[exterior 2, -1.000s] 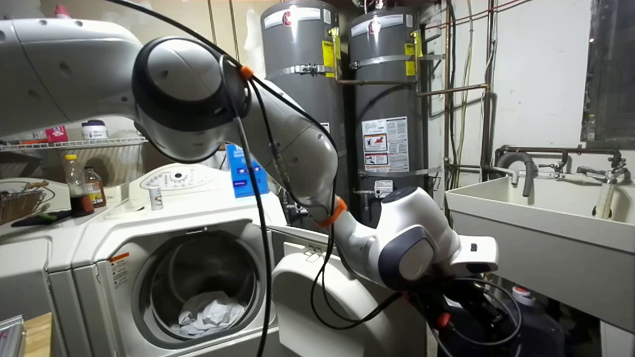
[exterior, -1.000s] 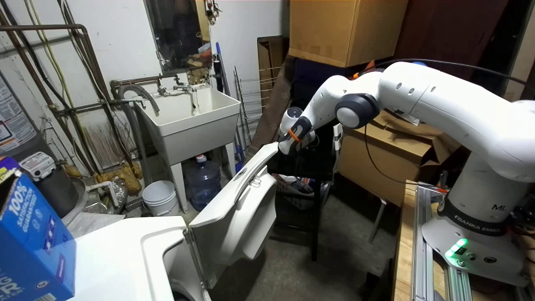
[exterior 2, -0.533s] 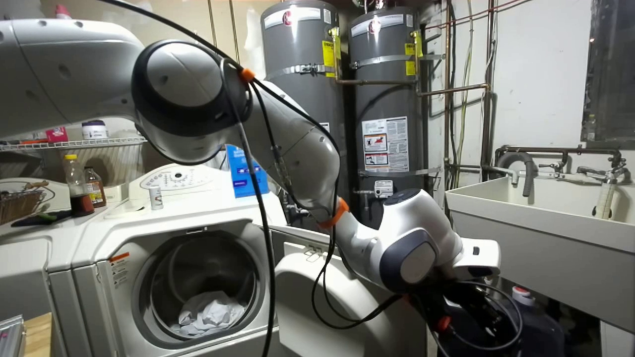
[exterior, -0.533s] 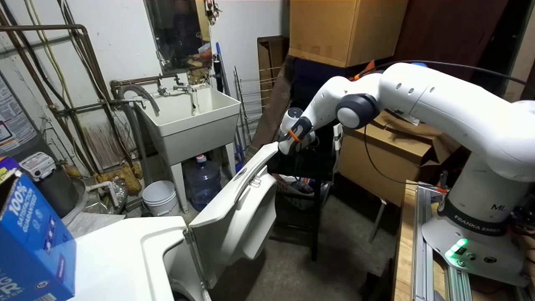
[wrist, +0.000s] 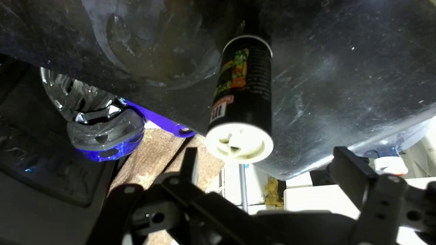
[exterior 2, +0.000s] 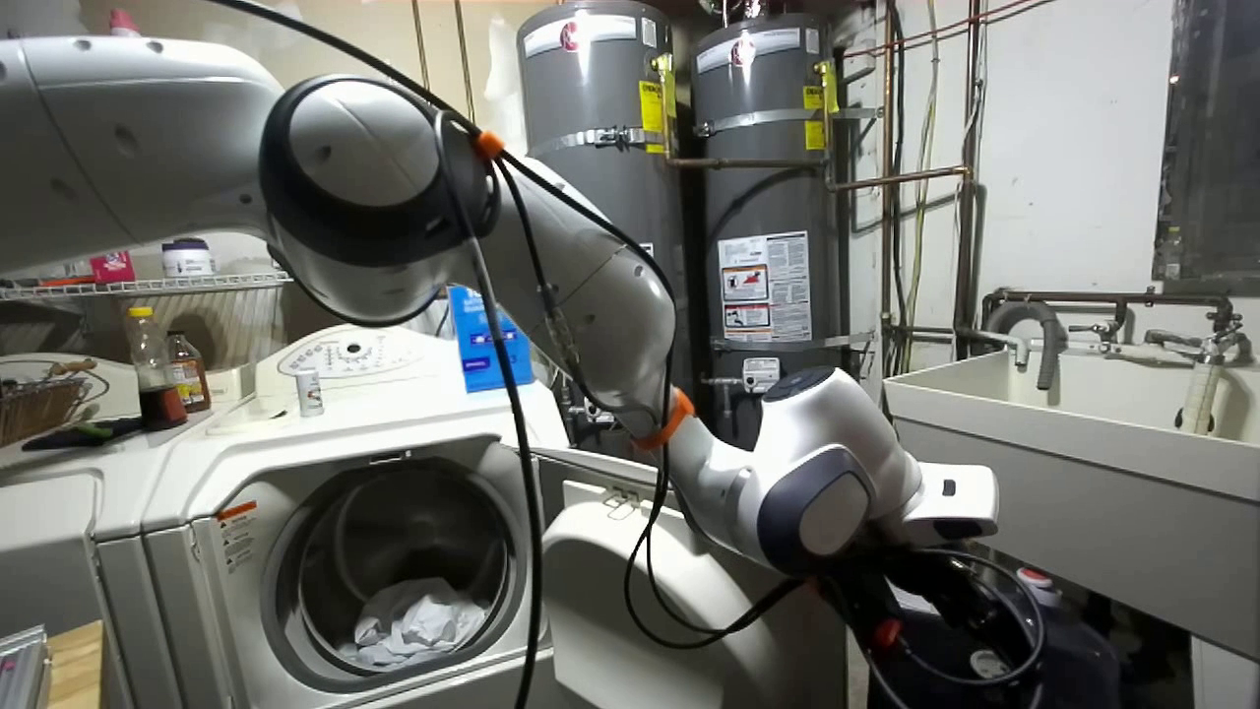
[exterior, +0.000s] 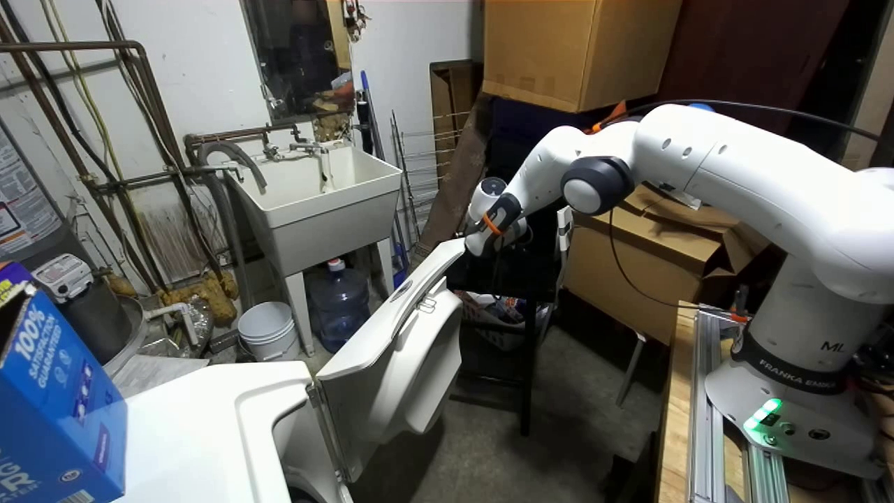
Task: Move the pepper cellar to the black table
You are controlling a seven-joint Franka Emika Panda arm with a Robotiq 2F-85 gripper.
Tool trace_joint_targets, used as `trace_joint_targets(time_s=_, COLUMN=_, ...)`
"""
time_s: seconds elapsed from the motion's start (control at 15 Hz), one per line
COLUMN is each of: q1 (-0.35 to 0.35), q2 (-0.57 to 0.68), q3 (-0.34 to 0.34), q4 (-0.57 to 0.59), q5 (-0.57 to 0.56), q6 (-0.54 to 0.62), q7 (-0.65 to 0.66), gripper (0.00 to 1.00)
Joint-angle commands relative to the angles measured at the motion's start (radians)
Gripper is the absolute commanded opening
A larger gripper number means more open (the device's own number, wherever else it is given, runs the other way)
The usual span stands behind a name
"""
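The pepper cellar point(wrist: 243, 97) appears to stand upright on the black desk point(wrist: 323, 75), pale cap point(wrist: 240, 143) on top, so the placing looks done. The fingers point(wrist: 351, 175) are spread wide, holding nothing, tips near the cellar's cap but not touching. What remains, I judge, is leaving cleanly: draw straight back from the cellar along the line the fingers point, slowly, no sideways swing until well clear. Mind the black cable point(exterior 2: 1040, 635), whose loop frames what looks like the cellar's cap in an exterior view; whether they touch I cannot tell.
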Motion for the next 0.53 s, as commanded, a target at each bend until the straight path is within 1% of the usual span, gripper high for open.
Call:
trace_joint_targets(time_s=0.0, q1=0.063, q2=-0.082, q3=-0.076, q4=-0.137, q5=0.008, q6=0.081, q7=0.037, gripper=1.00)
trace_joint_targets(time_s=0.07, q1=0.073, q2=-0.105, q3=-0.085, q4=-0.177, q5=0.000, q6=0.129, q7=0.021, gripper=1.00)
trace_joint_targets(time_s=0.13, q1=0.074, q2=-0.147, q3=-0.076, q4=-0.242, q5=-0.012, q6=0.204, q7=-0.012, gripper=1.00)
trace_joint_targets(time_s=0.2, q1=0.066, q2=-0.175, q3=-0.059, q4=-0.282, q5=-0.024, q6=0.274, q7=-0.038, gripper=1.00)
trace_joint_targets(time_s=0.27, q1=0.065, q2=-0.198, q3=-0.057, q4=-0.325, q5=-0.025, q6=0.343, q7=-0.044, gripper=1.00)
trace_joint_targets(time_s=0.47, q1=0.098, q2=-0.276, q3=-0.104, q4=-0.461, q5=0.004, q6=0.528, q7=-0.045, gripper=1.00)
